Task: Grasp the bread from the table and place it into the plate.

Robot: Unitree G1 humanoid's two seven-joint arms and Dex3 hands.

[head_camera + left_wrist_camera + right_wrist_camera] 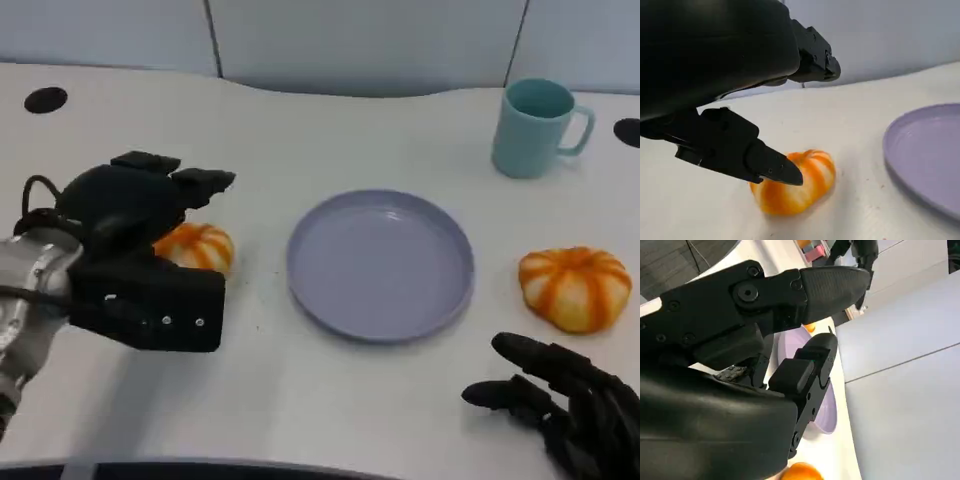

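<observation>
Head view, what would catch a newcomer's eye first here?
Probably the two orange-striped breads: the left bread beside the black left hand, whose fingers spread over it, and the right bread near the table's right edge. Between them sits an empty lavender plate, with a teal mug behind it.

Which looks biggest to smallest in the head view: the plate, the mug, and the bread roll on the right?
1. Plate, clearly the largest.
2 and 3. Mug and the right bread roll look about alike; the mug stands farther from the camera, so I won't rank them.
</observation>
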